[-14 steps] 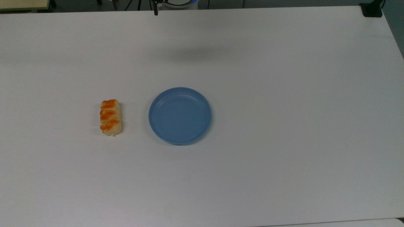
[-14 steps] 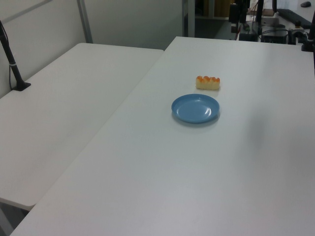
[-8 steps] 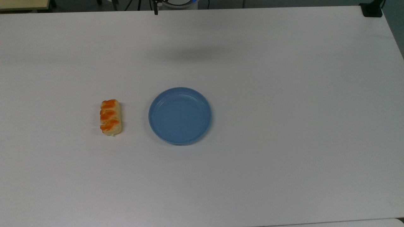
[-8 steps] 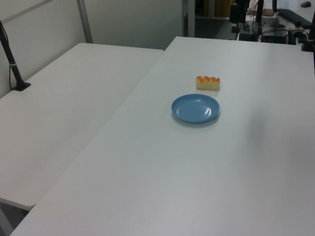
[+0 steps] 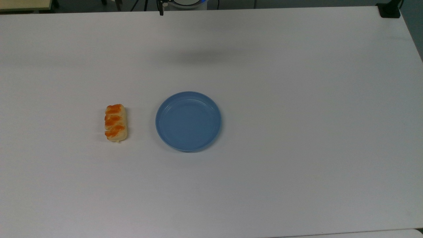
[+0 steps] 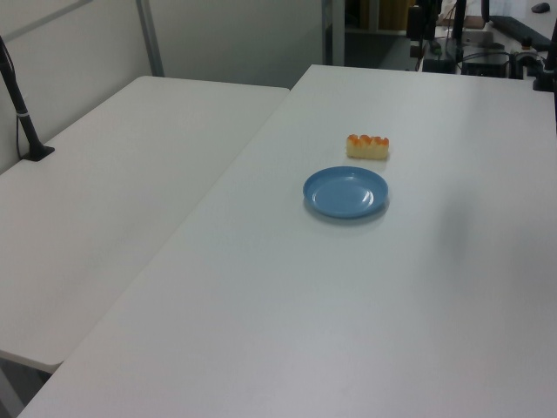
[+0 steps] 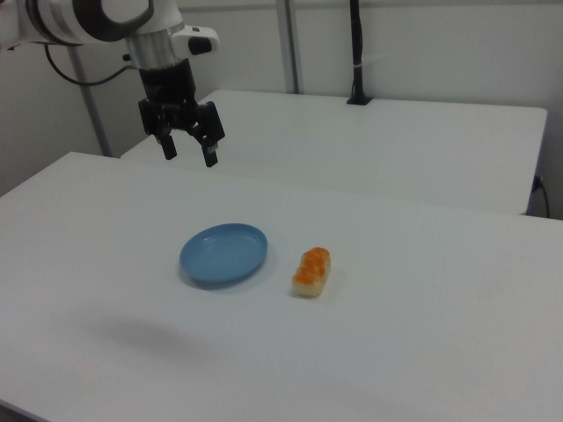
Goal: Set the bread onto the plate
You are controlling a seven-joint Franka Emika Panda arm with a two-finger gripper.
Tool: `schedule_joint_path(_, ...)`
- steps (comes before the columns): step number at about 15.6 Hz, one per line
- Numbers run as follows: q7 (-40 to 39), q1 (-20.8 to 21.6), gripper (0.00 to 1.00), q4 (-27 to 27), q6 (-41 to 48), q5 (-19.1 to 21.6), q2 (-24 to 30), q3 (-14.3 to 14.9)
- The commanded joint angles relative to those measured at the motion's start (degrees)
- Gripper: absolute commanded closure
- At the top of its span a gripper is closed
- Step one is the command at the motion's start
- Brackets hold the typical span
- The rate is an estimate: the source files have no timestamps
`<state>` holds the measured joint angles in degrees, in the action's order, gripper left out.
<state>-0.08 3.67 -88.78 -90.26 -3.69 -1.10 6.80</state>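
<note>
In the top view, a dark claw fingertip (image 5: 161, 12) is poking in at the upper edge, above the far rim of the white table (image 5: 297, 132). The blue plate (image 5: 188, 121) is lying well below that fingertip and a little toward the top view's right, and it is holding nothing. The bread (image 5: 116, 123) is sitting on the bare table, down and toward the top view's left of the fingertip, near the plate but apart from it, its long axis running up and down the view and its orange-brown lobes facing up. No writing or label can be read on either thing.

In the left view, the plate (image 6: 345, 192) is lying flat on the table (image 6: 261, 331) with nothing in it, and the bread (image 6: 368, 146) is sitting just beyond it, not touching its rim.

In the right view, the claw (image 7: 187, 152) is hanging in the air with its two fingers pointing down and spread wide apart, gripping nothing. The plate (image 7: 223, 253) is lying on the table (image 7: 422, 369) well below the claw and slightly to the right view's right, its bowl bare. The bread (image 7: 311, 271) is lying farther to the right view's right, just beside the plate with a gap of table showing between them. No lettering is legible on the arm (image 7: 106, 22).
</note>
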Motion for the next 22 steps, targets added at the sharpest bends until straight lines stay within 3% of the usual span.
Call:
schedule_joint_path(1,-2.99,-0.85,0.00,-0.43,0.96,0.53,0.66,0.23)
schedule_joint_path(8,-9.49,-4.63,0.00,-0.43,-2.63,0.97,-1.18,0.23)
schedule_joint_path(22,-16.52,-11.40,0.00,-0.43,-13.18,0.88,-10.23,0.23)
